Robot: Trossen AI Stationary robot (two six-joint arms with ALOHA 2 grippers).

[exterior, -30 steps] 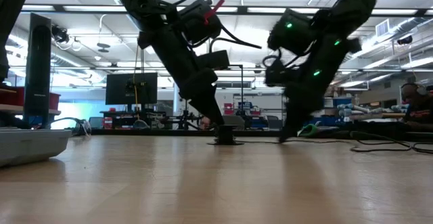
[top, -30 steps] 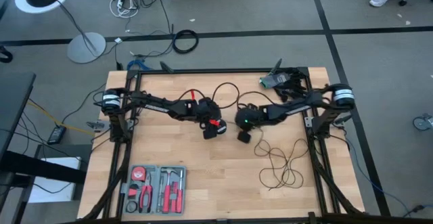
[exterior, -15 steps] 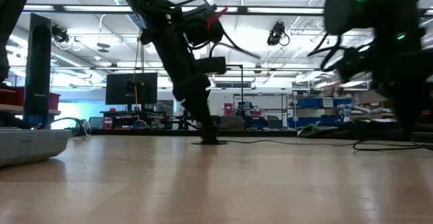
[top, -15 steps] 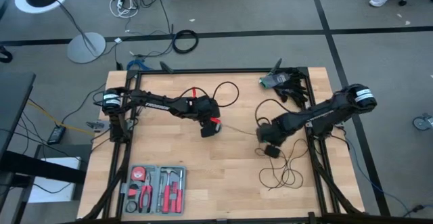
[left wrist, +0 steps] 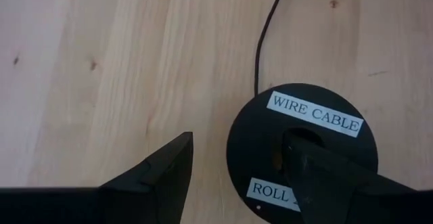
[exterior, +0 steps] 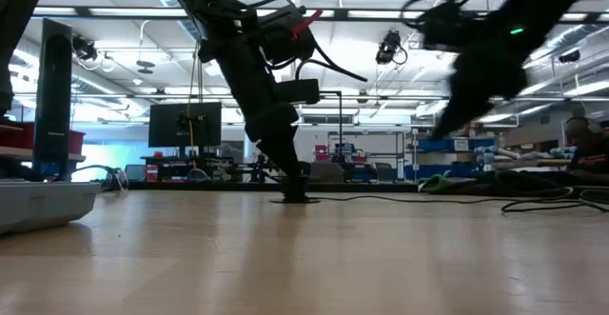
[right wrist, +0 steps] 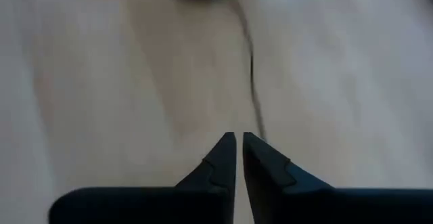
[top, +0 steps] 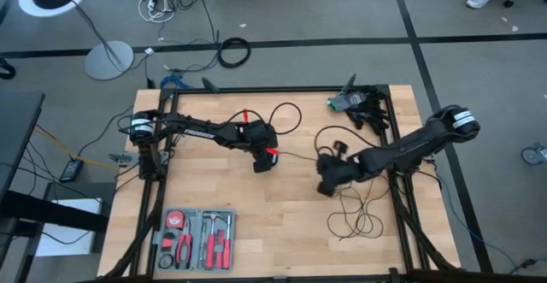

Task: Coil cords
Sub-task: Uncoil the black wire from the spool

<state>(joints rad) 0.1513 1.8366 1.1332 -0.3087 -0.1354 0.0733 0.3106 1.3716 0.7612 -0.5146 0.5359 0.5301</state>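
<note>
The left hand (left wrist: 237,176) sits over the black puck (left wrist: 304,149) on the worktop (top: 282,215), fingers spread, one pressing its centre. The right hand (right wrist: 239,158) hovers nearly clenched above the thin wire (right wrist: 252,82), grasping nothing.

Light wooden table (top: 256,197), black frame along edges. Thin black cord (top: 355,210) sprawled in loose loops on right half (strands overlap). Round black spool (left wrist: 301,149), white labels "WIRE CABLE" and "ROLL", flat on wood near centre, cord running off it. Open tool case (top: 197,238) at front left corner, red-handled pliers inside.
</note>
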